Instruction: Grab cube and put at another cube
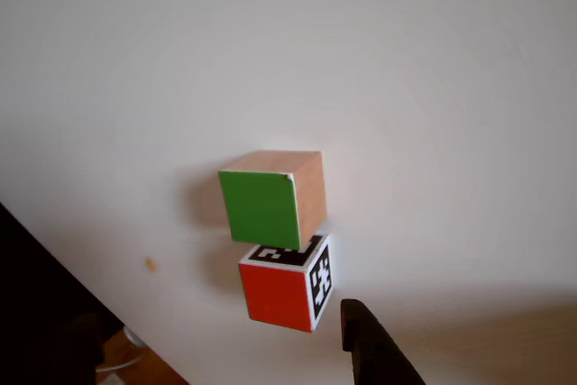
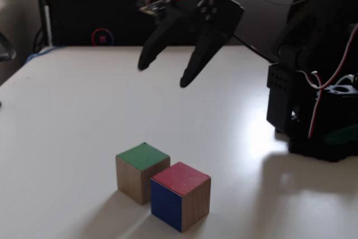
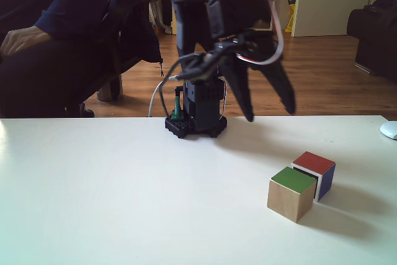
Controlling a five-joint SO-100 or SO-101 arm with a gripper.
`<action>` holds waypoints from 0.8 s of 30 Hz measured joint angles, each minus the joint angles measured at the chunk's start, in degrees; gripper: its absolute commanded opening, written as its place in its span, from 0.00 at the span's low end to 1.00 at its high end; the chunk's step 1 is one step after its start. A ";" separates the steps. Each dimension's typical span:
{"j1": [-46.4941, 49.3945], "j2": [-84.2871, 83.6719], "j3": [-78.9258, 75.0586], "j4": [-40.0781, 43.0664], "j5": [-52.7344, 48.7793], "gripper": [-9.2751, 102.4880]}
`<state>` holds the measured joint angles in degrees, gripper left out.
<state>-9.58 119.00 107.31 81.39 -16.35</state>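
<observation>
Fixed view: cube touching another cube, below raised, spread tool

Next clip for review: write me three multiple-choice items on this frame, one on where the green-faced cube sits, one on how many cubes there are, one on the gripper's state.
1. Where is the green-faced wooden cube?
A. Right beside the red-faced cube on the table
B. Held in the gripper
C. Stacked on top of the red-faced cube

2. How many cubes are on the table?
A. One
B. Two
C. Four

3. What is the gripper doing?
A. Clamped on a cube
B. Resting shut on the table
C. Open and empty, raised above the table

Answers: 1 A, both fixed views show them side by side on the table; 2 B, two cubes are there; 3 C, its fingers are spread with nothing between them.
</observation>
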 measured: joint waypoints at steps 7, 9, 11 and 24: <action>-1.67 -23.38 -16.52 5.45 1.14 0.45; -1.58 -28.56 -19.34 6.24 1.14 0.45; -1.76 -32.87 -21.36 6.42 1.05 0.45; -6.86 -45.18 -29.09 7.56 -1.58 0.45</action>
<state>-16.44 73.83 78.22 88.95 -17.93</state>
